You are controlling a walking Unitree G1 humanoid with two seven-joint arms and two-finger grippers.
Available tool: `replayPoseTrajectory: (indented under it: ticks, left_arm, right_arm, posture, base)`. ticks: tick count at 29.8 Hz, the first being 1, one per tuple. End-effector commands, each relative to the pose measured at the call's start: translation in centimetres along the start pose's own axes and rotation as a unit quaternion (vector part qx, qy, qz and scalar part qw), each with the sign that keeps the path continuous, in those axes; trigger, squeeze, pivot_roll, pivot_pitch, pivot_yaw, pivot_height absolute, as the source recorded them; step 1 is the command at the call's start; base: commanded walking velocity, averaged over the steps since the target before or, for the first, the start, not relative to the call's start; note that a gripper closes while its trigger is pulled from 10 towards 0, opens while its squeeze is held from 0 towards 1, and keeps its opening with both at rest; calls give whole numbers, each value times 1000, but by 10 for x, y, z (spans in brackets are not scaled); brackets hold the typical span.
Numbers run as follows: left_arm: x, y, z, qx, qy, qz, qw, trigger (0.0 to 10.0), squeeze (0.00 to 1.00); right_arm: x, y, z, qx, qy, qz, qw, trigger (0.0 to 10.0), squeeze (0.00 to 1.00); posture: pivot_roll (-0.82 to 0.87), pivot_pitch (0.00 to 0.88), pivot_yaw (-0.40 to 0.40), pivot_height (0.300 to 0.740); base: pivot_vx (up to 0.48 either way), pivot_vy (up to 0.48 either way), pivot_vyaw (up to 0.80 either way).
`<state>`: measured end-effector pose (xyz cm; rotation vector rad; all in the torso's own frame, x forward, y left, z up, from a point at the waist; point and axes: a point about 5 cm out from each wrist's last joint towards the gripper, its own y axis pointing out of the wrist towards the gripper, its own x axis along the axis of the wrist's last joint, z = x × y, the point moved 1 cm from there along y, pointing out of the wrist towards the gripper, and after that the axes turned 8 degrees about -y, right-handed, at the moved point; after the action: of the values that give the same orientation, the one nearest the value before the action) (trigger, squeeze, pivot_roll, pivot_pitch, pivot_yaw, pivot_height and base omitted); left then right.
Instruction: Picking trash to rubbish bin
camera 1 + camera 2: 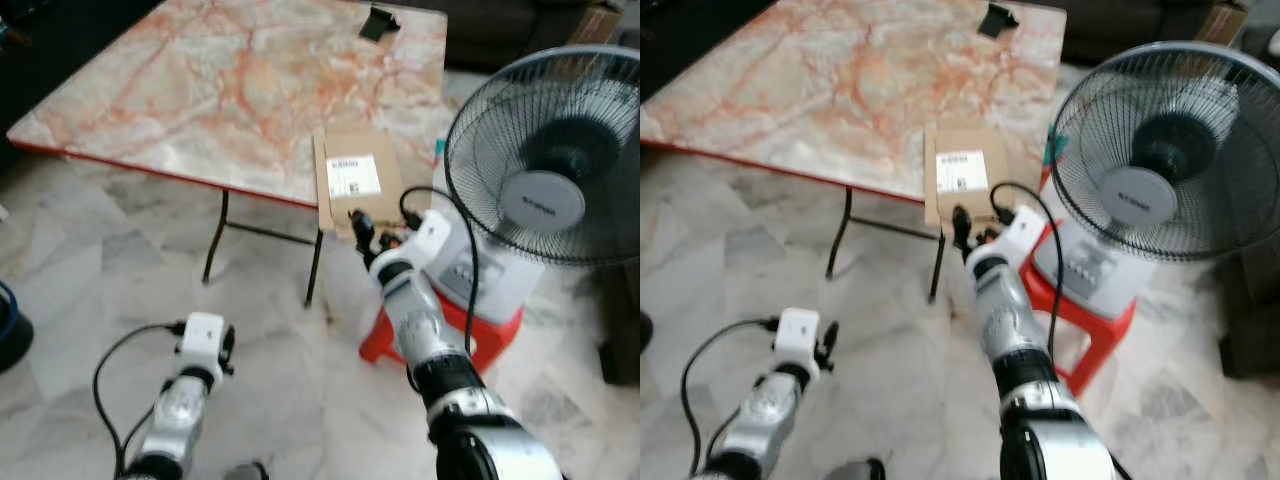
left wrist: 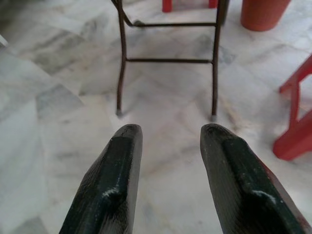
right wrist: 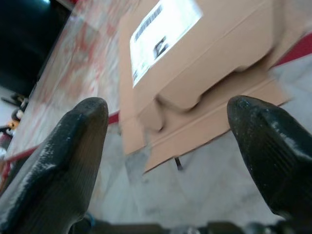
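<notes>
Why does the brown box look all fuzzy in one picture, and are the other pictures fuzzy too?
Right wrist view: the cardboard box is smeared and soft, its label unreadable, while the right end effector fingers look sharper. Left wrist view: the left end effector fingers and the floor are fairly crisp. Left eye view: slightly soft overall; the fan grille blurs a little.

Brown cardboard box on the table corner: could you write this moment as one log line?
right gripper: jaws open, nearing brown cardboard box on marble-top table corner | left gripper: jaws open, idle over floor | box not grasped

Marble floor (image 1: 120,270), marble-top table (image 1: 230,90), fan (image 1: 550,160).
</notes>
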<state>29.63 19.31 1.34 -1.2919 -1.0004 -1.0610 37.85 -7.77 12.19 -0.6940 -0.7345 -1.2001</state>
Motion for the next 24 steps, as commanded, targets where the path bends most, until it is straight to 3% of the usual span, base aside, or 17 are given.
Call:
replayPoseTrajectory:
  ticks: [1,17,24]
  left_arm:
    - [-6,-2,-8,-9,-6,10,1000,10000,0]
    - [-6,-2,-9,-14,-4,10,1000,10000,0]
    - [-7,-2,-14,-31,-10,11,999,10000,0]
  right_arm:
    - [-15,5,46,45,42,13,998,10000,0]
    - [-13,4,38,31,42,7,999,10000,0]
    - [-11,3,32,19,36,4,999,10000,0]
  posture:
    - [89,178,-21,740]
    - [90,178,-20,740]
    - [87,177,-18,740]
  base:
    - [270,0,0]
    - [273,0,0]
    - [0,0,0]
